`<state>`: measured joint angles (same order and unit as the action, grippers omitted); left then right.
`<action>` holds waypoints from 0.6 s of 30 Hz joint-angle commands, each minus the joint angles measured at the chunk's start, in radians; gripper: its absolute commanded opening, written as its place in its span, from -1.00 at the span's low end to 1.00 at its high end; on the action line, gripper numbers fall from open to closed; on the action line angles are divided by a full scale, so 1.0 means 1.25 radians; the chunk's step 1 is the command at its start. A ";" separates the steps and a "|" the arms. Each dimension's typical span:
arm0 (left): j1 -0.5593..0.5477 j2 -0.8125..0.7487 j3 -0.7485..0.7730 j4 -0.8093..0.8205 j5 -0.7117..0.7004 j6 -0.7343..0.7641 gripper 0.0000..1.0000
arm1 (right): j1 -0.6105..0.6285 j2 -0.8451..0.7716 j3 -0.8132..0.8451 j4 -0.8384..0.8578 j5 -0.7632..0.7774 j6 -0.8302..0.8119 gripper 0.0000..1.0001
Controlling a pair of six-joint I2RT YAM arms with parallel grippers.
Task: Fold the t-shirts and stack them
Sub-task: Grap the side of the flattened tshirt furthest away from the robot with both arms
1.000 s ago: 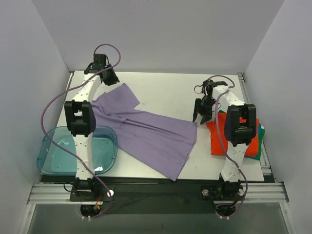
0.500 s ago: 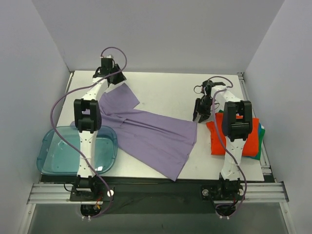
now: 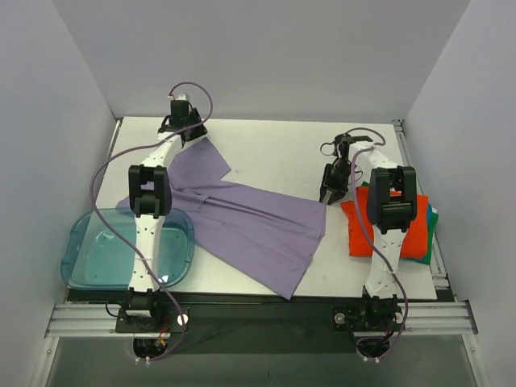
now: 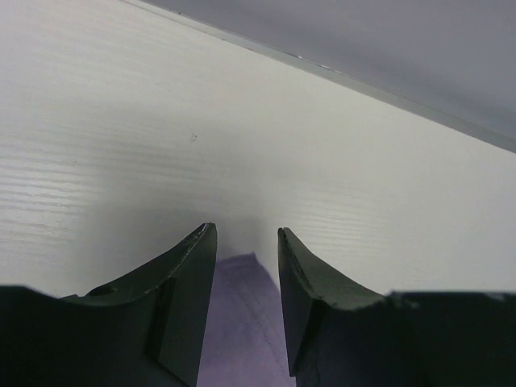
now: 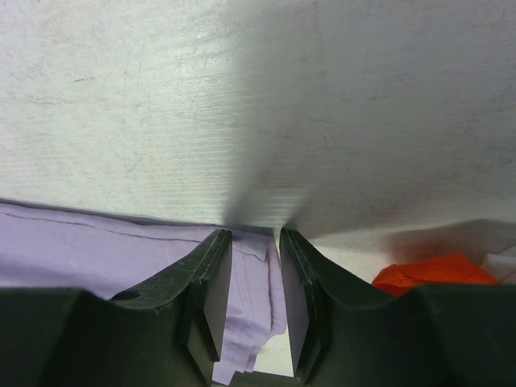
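Looking down from above, we see the purple shirt (image 3: 250,226) spread slantwise across the table (image 3: 274,153), not yet folded. The left gripper (image 3: 192,133) sits at the shirt's far left corner and the right gripper (image 3: 329,196) at its right-hand corner. We judge the arms take opposite ends so the cloth can be lifted flat and folded evenly. Just to the right of the purple shirt lies the orange shirt (image 3: 355,230), already folded. A green shirt (image 3: 434,219) peeps out from under it on the side away from the purple one, so that pile looks like the place to stack. A blue tray (image 3: 66,262) rests to the left of the purple shirt, on the near side.

In the left wrist view, the left gripper (image 4: 246,234) stands with its jaws parted and clasps nothing. The pointed tip of the purple shirt (image 4: 242,322) shows in the gap below them, with bare table (image 4: 161,161) beyond it.

In the right wrist view, the right gripper (image 5: 254,235) straddles the purple shirt's (image 5: 97,242) edge. A narrow gap shows between the jaws and the hem lies flat in it, so we take it as unclenched and not yet pinching. The orange shirt (image 5: 427,270) shows just right of that edge. The low, close approach suits a thin layer of cloth lying on the table (image 5: 161,97).
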<state>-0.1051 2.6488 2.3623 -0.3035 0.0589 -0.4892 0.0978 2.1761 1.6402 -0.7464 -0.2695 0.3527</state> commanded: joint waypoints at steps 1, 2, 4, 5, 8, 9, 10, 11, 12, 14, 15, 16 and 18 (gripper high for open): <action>-0.001 0.019 0.058 -0.005 -0.029 0.022 -0.06 | -0.001 0.005 0.012 -0.055 0.012 0.012 -0.37; 0.001 0.024 0.076 -0.018 -0.031 0.022 -0.06 | 0.001 0.008 0.016 -0.056 0.011 0.014 -0.37; 0.001 0.036 0.088 -0.031 -0.037 0.032 -0.05 | 0.003 0.012 0.019 -0.057 0.009 0.017 -0.37; -0.001 0.038 0.091 -0.035 -0.036 0.037 -0.04 | 0.004 0.016 0.023 -0.059 0.008 0.017 -0.37; -0.004 0.038 0.090 -0.036 -0.034 0.054 -0.03 | 0.008 0.026 0.037 -0.068 0.007 0.017 -0.36; -0.005 0.037 0.088 -0.036 -0.034 0.056 -0.03 | 0.008 0.029 0.040 -0.070 0.008 0.017 -0.36; -0.006 0.036 0.086 -0.037 -0.034 0.060 -0.03 | 0.009 0.031 0.043 -0.072 0.008 0.016 -0.36; -0.007 0.035 0.082 -0.039 -0.032 0.064 -0.03 | 0.006 0.034 0.044 -0.073 0.007 0.016 -0.36; -0.007 0.033 0.082 -0.039 -0.032 0.066 -0.03 | 0.008 0.034 0.045 -0.073 0.007 0.015 -0.36; -0.010 0.031 0.079 -0.044 -0.028 0.076 -0.03 | 0.008 0.041 0.050 -0.077 0.003 0.014 -0.36; -0.013 0.031 0.079 -0.047 -0.025 0.081 -0.03 | 0.008 0.042 0.051 -0.077 0.003 0.015 -0.36; -0.018 0.030 0.079 -0.050 -0.024 0.093 -0.03 | 0.009 0.045 0.054 -0.078 0.001 0.014 -0.36; -0.021 0.031 0.079 -0.059 -0.021 0.102 -0.02 | 0.009 0.046 0.055 -0.079 0.001 0.011 -0.36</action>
<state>-0.1162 2.6987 2.4218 -0.3641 0.0296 -0.4057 0.0998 2.2074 1.6840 -0.7979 -0.2710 0.3668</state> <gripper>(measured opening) 0.485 0.319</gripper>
